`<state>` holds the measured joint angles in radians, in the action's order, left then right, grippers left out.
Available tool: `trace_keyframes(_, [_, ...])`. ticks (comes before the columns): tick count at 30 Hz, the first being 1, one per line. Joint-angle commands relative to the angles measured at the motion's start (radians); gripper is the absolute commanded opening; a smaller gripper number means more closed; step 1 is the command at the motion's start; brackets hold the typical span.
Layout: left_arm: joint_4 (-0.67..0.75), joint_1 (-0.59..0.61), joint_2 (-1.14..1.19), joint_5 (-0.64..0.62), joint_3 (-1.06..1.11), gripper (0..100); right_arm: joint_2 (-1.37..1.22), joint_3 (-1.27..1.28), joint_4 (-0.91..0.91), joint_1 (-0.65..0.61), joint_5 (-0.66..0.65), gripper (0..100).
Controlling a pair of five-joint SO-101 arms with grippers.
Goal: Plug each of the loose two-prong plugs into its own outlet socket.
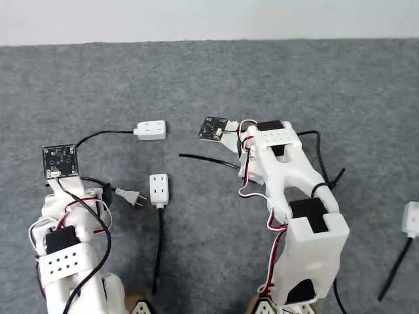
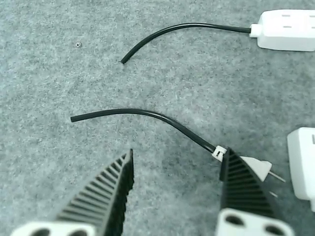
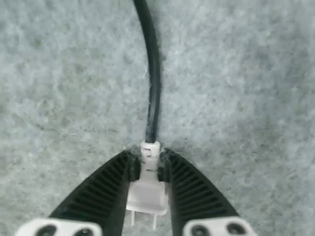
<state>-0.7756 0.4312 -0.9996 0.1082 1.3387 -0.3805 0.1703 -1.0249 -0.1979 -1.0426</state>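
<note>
Left end effector (image 2: 178,156): fingers are held wide apart, low over the grey desk (image 1: 262,78). First plug (image 1: 133,197) is laid flat just beside one finger, with its prongs pointed at the near socket (image 1: 159,188). Far socket (image 1: 150,130) is seen farther up the desk, apart from both. Second plug (image 3: 147,189) is clamped in the right end effector (image 3: 146,160), and its black cable (image 3: 151,73) is trailed over the desk. Third socket (image 1: 411,218) is noted at the right edge.

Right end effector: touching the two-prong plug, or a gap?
Touching. The right wrist view shows the right end effector with both fingers pressed against the sides of the white plug, with no gap on either side.
</note>
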Motion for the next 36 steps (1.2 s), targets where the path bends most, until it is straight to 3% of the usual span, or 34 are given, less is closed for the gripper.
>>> trace_keyframes(1, [0.029, 0.0, -0.02, 0.014, -0.007, 27, 0.001, -0.044, -0.007, 0.007, -0.014, 11.6])
trace_keyframes(7, [0.029, 0.0, -0.02, 0.014, -0.007, 27, 0.004, -0.043, -0.005, 0.005, -0.015, 1.2])
trace_keyframes(14, [0.029, 0.0, -0.02, 0.014, -0.007, 27, 0.01, -0.017, 0.053, 0.01, 0.014, 0.9])
trace_keyframes(17, [0.029, -0.002, -0.015, 0.008, -0.012, 27, 0.059, -0.038, -0.007, -0.01, 0.152, 0.9])
trace_keyframes(22, [0.025, -0.043, -0.011, 0.006, -0.008, 26, 0.282, -0.071, -0.168, -0.025, 0.499, 0.9])
trace_keyframes(25, [0.023, -0.066, -0.009, 0.005, -0.007, 19, 0.455, -0.066, -0.262, -0.053, 0.634, 0.9])
trace_keyframes(30, [0.023, -0.103, 0.11, 0.005, -0.053, 3, 0.736, 0.011, -0.326, -0.163, 0.75, 0.9])
trace_keyframes(34, [0.021, -0.112, 0.388, 0.014, -0.183, 3, 0.96, 0.14, -0.263, -0.288, 0.79, 0.9])
trace_keyframes(36, [-0.02, -0.132, 0.525, 0.084, -0.265, 4, 1.049, 0.207, -0.203, -0.352, 0.806, 0.9])
